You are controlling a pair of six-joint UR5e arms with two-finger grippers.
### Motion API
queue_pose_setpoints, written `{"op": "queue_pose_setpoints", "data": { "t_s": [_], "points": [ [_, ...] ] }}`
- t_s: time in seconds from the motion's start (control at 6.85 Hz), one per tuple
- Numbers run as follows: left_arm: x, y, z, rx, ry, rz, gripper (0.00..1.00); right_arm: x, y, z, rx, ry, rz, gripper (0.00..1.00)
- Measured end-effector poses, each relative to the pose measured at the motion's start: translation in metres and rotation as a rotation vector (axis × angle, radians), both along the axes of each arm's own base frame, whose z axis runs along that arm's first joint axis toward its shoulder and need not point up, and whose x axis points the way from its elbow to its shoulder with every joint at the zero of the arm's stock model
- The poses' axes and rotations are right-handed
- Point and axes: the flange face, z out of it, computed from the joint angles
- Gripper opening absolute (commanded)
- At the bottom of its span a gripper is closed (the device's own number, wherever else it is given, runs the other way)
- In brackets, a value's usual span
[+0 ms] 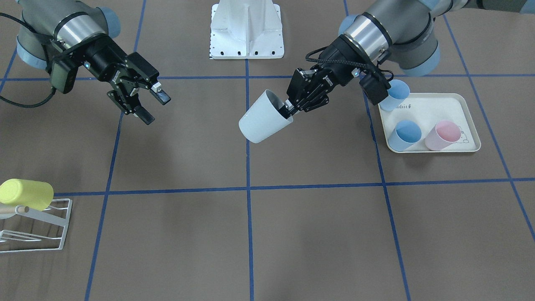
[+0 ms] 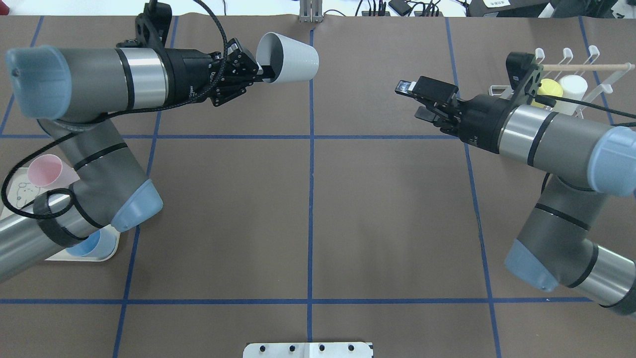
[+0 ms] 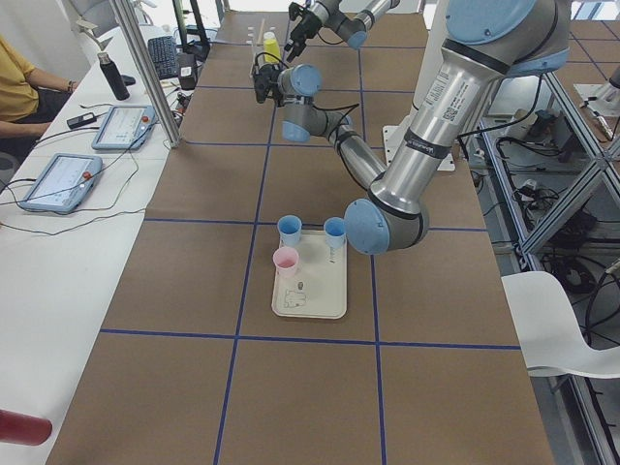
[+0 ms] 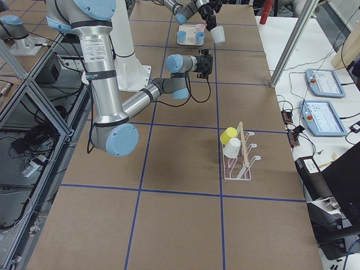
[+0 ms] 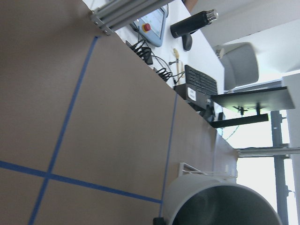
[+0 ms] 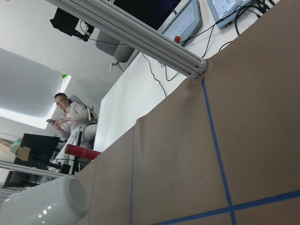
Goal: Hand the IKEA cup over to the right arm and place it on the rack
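My left gripper (image 1: 288, 110) is shut on the rim of a pale grey-white IKEA cup (image 1: 263, 119) and holds it tilted above the table's middle line. In the overhead view the gripper (image 2: 266, 73) has one finger inside the cup (image 2: 290, 57). The cup fills the bottom of the left wrist view (image 5: 220, 206) and shows low left in the right wrist view (image 6: 42, 206). My right gripper (image 1: 156, 108) is open and empty, facing the cup across a gap; it also shows in the overhead view (image 2: 415, 102). The white wire rack (image 2: 586, 66) stands behind the right wrist.
The rack (image 1: 8, 209) holds a yellow cup (image 1: 27, 193) and a white cup (image 2: 571, 88). A cream tray (image 1: 451, 102) under the left arm holds two blue cups (image 1: 405, 133) and a pink cup (image 1: 443, 134). The white base plate (image 1: 246, 29) sits between the arms.
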Motion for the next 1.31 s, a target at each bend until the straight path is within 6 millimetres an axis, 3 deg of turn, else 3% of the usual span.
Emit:
{"op": "queue_pose_setpoints", "data": {
  "t_s": [0.29,0.58,0.88,1.31],
  "points": [
    [0.016,0.001,0.021,0.006,0.145,-0.006,0.00,-0.028,0.016,-0.049,-0.065,-0.176,0.008,1.00],
    [0.014,0.006,0.021,-0.024,0.241,0.024,0.00,-0.037,0.024,-0.081,-0.119,-0.302,-0.001,1.00],
    [0.012,0.008,0.019,-0.046,0.288,0.044,0.00,-0.035,0.024,-0.098,-0.168,-0.389,-0.003,0.99],
    [0.006,0.014,0.018,-0.074,0.379,0.088,0.00,-0.035,0.023,-0.102,-0.223,-0.450,-0.008,0.99]
  ]
}}
